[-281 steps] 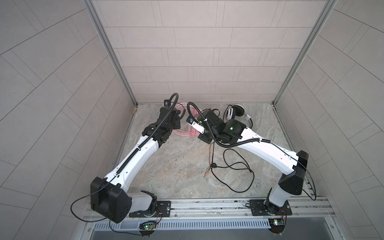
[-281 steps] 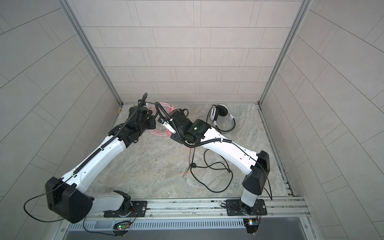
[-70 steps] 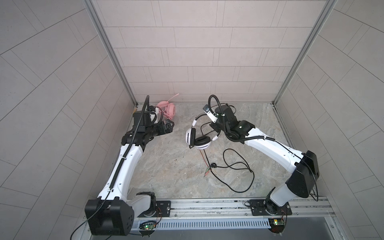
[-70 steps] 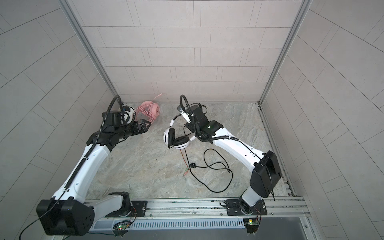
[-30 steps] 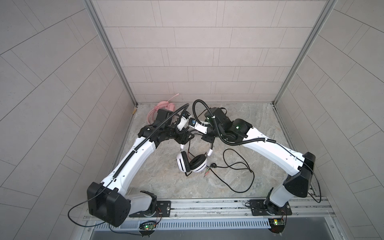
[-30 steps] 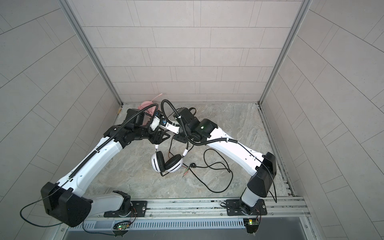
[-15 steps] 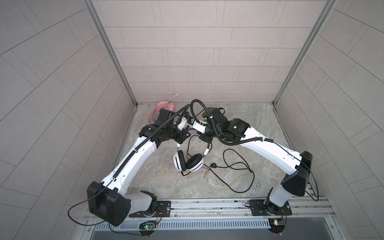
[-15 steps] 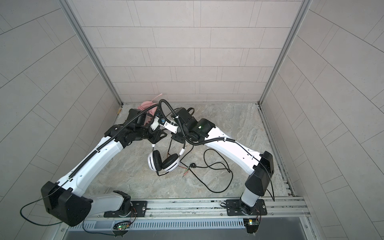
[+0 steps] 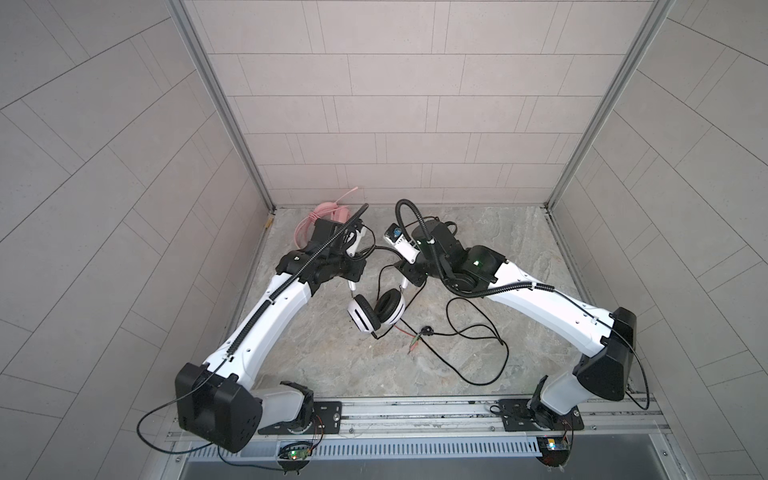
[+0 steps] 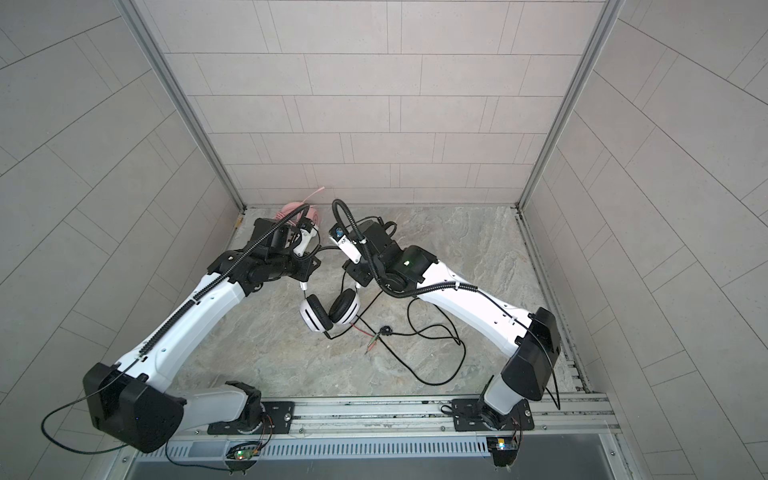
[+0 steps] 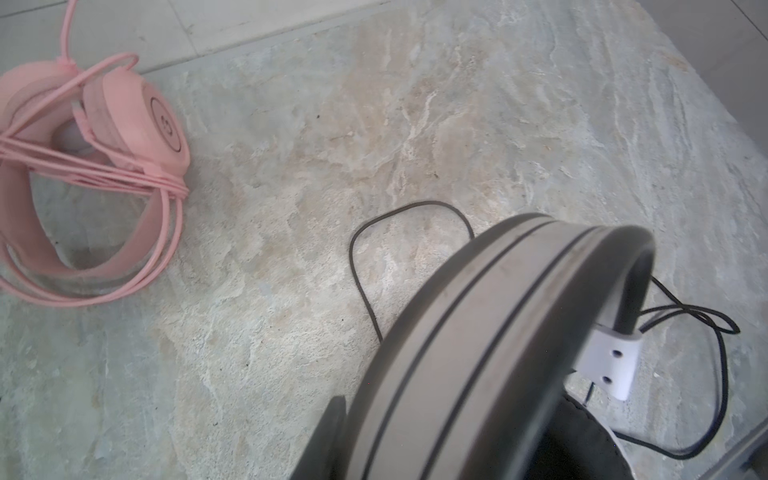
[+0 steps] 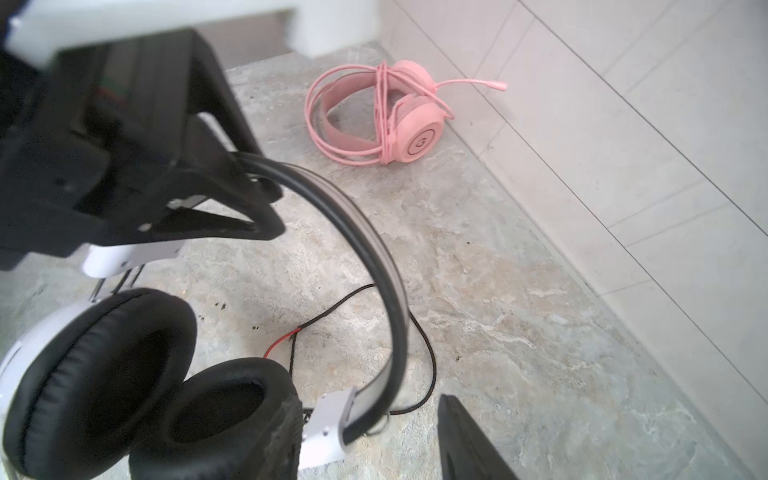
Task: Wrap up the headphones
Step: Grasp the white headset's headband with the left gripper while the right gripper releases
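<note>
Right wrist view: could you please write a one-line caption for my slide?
Left gripper clamps the white-and-black headphones by the headband; the pink headphones lie cable-wrapped near the wall.

top pair overhead; wrist views close, sharing pink headset [image 11: 133, 124]
</note>
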### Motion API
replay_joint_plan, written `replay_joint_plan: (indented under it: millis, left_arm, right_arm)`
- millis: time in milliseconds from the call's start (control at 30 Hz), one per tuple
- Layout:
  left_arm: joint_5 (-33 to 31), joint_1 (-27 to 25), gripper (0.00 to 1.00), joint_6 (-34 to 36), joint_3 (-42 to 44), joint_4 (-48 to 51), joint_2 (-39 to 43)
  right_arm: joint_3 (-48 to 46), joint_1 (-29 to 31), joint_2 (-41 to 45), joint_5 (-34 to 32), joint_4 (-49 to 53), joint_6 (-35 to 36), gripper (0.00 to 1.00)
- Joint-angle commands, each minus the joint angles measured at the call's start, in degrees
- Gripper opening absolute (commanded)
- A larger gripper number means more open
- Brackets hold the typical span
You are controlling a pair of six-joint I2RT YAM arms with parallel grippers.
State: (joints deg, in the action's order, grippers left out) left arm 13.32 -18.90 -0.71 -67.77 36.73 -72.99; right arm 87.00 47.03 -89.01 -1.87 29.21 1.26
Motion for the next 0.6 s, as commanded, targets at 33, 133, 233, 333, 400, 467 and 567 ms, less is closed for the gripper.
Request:
replay_joint_plan:
  millis: [33,133,233,333,400,467,567]
  left_arm:
    - [-0.7,0.7,0.0,-7.4,2.2,-6.4,3.1]
    - [0.4,0.7,0.0,-10.2,4.1,-9.9,3.2]
    - [0.9,0.7,0.0,-12.7,5.0,-11.6,3.1]
    - [2.1,0.7,0.0,-14.5,6.7,-14.4,3.9]
    - [2.0,0.7,0.0,-15.3,7.7,-15.8,5.2]
    - [1.4,0.7,0.0,-16.9,9.8,-18.3,6.8]
    - [0.7,0.7,0.0,-19.2,12.6,-21.9,9.0]
  right_arm:
    - [-9.5,-4.5,5.5,2.5,-13.9,-17.5,0.54]
    - [-15.2,-4.7,7.1,5.2,-21.7,-23.8,0.54]
    - [-16.0,-4.7,5.3,6.2,-23.6,-27.4,0.54]
    - [-15.4,-4.9,3.3,5.5,-23.1,-28.0,0.53]
    - [-15.5,-4.9,2.1,4.3,-23.2,-29.3,0.53]
    - [-15.4,-5.1,0.8,5.0,-23.3,-31.0,0.52]
    - [-15.4,-5.1,-1.3,6.3,-23.7,-32.9,0.51]
